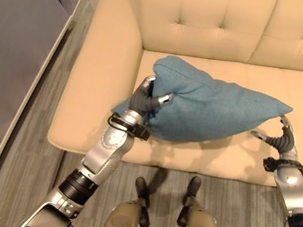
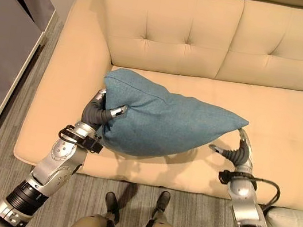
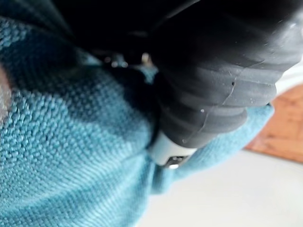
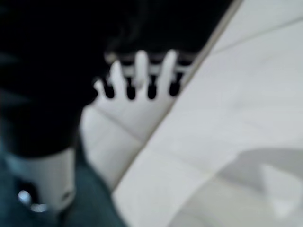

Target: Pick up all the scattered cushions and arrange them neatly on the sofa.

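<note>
Teal woven-fabric cushion (image 2: 161, 124): lifted just over the front of the seat of the cream tufted leather sofa (image 2: 171, 32).
Left hand (image 2: 98, 113): curled into the cushion's end nearest the sofa's arm, gripping it.
Right hand (image 2: 237, 151): fingers extended, at the cushion's far corner, touching or just beside it.
Risk: with one firm grip, the cushion may sag or swing, likely landing crooked on the seat.

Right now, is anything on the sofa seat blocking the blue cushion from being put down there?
Nothing visible does. The blue cushion sits over the cream sofa seat, with the left hand gripping its left end and the right hand at its right corner. The seat beside it is bare.
</note>
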Available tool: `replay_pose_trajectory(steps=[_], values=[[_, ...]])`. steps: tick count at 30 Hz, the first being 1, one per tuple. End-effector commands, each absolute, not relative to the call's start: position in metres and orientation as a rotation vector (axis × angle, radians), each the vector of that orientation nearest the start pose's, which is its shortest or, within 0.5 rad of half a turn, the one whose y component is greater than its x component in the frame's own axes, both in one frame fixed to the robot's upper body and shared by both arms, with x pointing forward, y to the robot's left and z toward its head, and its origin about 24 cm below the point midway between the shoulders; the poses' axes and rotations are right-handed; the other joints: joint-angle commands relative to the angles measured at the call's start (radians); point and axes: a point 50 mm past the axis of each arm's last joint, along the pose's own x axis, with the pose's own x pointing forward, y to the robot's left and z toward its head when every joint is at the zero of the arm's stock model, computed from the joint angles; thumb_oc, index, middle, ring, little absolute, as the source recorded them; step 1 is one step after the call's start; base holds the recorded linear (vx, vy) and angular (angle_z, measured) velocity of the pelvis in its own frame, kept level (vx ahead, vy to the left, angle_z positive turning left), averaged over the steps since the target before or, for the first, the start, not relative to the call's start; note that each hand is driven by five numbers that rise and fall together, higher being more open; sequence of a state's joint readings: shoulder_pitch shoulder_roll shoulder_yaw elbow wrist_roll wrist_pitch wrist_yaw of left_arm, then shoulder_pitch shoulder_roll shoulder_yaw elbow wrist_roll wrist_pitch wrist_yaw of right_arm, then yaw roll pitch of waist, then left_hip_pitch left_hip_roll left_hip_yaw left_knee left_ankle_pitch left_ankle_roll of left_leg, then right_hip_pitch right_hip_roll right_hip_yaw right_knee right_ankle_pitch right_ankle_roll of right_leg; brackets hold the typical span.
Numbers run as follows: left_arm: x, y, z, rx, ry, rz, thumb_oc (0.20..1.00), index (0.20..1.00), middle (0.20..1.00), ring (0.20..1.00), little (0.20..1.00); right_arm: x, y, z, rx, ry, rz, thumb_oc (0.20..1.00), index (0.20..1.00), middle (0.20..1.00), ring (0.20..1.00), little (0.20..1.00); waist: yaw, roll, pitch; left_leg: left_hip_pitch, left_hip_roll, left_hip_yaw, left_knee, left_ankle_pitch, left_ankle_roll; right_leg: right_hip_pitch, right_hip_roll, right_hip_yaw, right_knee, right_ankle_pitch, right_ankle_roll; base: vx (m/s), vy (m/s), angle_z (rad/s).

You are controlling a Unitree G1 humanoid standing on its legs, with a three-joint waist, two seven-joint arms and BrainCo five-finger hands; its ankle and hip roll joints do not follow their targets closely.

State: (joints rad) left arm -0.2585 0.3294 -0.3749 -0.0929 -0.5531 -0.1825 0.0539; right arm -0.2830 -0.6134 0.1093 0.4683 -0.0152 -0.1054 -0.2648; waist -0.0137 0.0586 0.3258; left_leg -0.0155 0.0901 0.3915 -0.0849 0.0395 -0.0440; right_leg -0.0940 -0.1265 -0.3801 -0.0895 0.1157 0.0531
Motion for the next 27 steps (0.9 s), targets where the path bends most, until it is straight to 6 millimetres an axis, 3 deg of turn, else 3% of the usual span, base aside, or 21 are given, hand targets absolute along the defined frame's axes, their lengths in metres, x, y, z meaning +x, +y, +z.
replay_pose_trajectory(steps=[1, 6, 7, 8, 9, 11, 12, 13, 14, 19, 27], values=[[0.259, 0.079, 0.151, -0.317, -0.464, -0.598, 0.2, 0.2, 0.2, 0.2, 0.2, 0.317, -0.273, 0.101, -0.619, -0.12, -0.196, 1.0, 1.0, 1.0, 1.0, 1.0, 0.019, -0.021, -0.024, -0.037, 0.024, -0.017, 0.009, 0.092, -0.073, 0.024, -0.101, -0.07, 0.103, -0.059, 0.115, -0.02, -0.009, 0.06], [0.257, 0.075, 0.15, -0.306, -0.458, -0.635, 0.2, 0.2, 0.2, 0.2, 0.2, 0.332, -0.233, 0.113, -0.583, -0.184, -0.007, 1.0, 1.0, 1.0, 1.0, 1.0, 0.038, -0.015, -0.024, -0.043, 0.025, -0.021, 0.009, 0.097, -0.075, 0.023, -0.104, -0.08, 0.1, -0.055, 0.114, -0.02, -0.001, 0.08], [0.258, 0.075, 0.151, -0.307, -0.462, -0.63, 0.2, 0.2, 0.2, 0.2, 0.2, 0.335, -0.21, 0.12, -0.54, -0.24, 0.076, 1.0, 1.0, 1.0, 1.0, 1.0, 0.041, -0.014, -0.024, -0.043, 0.026, -0.022, 0.009, 0.099, -0.076, 0.026, -0.104, -0.084, 0.097, -0.053, 0.113, -0.01, 0.001, 0.09], [0.258, 0.075, 0.151, -0.307, -0.462, -0.63, 0.2, 0.2, 0.2, 0.2, 0.2, 0.335, -0.21, 0.12, -0.54, -0.24, 0.076, 1.0, 1.0, 1.0, 1.0, 1.0, 0.041, -0.014, -0.024, -0.043, 0.026, -0.022, 0.009, 0.099, -0.076, 0.026, -0.104, -0.084, 0.097, -0.053, 0.113, -0.01, -0.002, 0.07], [0.26, 0.075, 0.15, -0.313, -0.458, -0.617, 0.2, 0.2, 0.2, 0.2, 0.2, 0.334, -0.186, 0.125, -0.463, -0.289, 0.154, 1.0, 1.0, 1.0, 1.0, 1.0, 0.044, -0.013, -0.026, -0.042, 0.027, -0.024, 0.008, 0.099, -0.076, 0.028, -0.103, -0.085, 0.095, -0.053, 0.111, 0.0, -0.005, 0.03], [0.262, 0.075, 0.149, -0.314, -0.453, -0.608, 0.2, 0.2, 0.2, 0.2, 0.2, 0.332, -0.175, 0.125, -0.427, -0.306, 0.189, 1.0, 1.0, 1.0, 1.0, 1.0, 0.045, -0.013, -0.028, -0.042, 0.028, -0.026, 0.008, 0.099, -0.076, 0.031, -0.103, -0.088, 0.093, -0.054, 0.111, 0.0, 0.0, 0.0], [0.264, 0.075, 0.145, -0.316, -0.439, -0.586, 0.2, 0.2, 0.2, 0.2, 0.2, 0.327, -0.153, 0.125, -0.329, -0.33, 0.258, 1.0, 1.0, 1.0, 1.0, 1.0, 0.046, -0.015, -0.034, -0.037, 0.029, -0.026, 0.008, 0.099, -0.076, 0.037, -0.1, -0.091, 0.091, -0.055, 0.11, 0.01, -0.001, 0.03], [0.264, 0.075, 0.145, -0.315, -0.438, -0.586, 0.2, 0.2, 0.2, 0.2, 0.2, 0.327, -0.153, 0.124, -0.328, -0.329, 0.258, 1.0, 1.0, 1.0, 1.0, 1.0, 0.045, -0.015, -0.034, -0.037, 0.029, -0.027, 0.008, 0.099, -0.076, 0.038, -0.1, -0.092, 0.09, -0.055, 0.11, 0.03, -0.002, 0.06], [0.266, 0.078, 0.138, -0.305, -0.413, -0.551, 0.2, 0.2, 0.2, 0.2, 0.2, 0.318, -0.136, 0.123, -0.258, -0.345, 0.325, 0.2, 0.2, 0.2, 0.2, 0.2, 0.045, -0.02, -0.045, -0.029, 0.031, -0.026, 0.006, 0.095, -0.075, 0.051, -0.098, -0.094, 0.083, -0.056, 0.108, 0.02, -0.002, 0.08], [0.268, 0.085, 0.128, -0.309, -0.377, -0.496, 0.2, 0.2, 0.2, 0.2, 0.2, 0.309, -0.127, 0.122, -0.206, -0.365, 0.355, 0.2, 0.2, 0.2, 0.2, 0.2, 0.041, -0.028, -0.058, -0.017, 0.033, -0.025, 0.004, 0.092, -0.076, 0.064, -0.095, -0.095, 0.07, -0.054, 0.108, 0.01, 0.001, 0.09], [0.268, 0.097, 0.116, -0.287, -0.339, -0.436, 0.2, 0.2, 0.2, 0.2, 0.2, 0.302, -0.137, 0.111, -0.181, -0.332, 0.298, 0.2, 0.2, 0.2, 0.2, 0.2, 0.034, -0.044, -0.082, 0.005, 0.037, -0.019, 0.0, 0.085, -0.076, 0.088, -0.085, -0.092, 0.046, -0.048, 0.111, 0.0, -0.001, 0.0]])
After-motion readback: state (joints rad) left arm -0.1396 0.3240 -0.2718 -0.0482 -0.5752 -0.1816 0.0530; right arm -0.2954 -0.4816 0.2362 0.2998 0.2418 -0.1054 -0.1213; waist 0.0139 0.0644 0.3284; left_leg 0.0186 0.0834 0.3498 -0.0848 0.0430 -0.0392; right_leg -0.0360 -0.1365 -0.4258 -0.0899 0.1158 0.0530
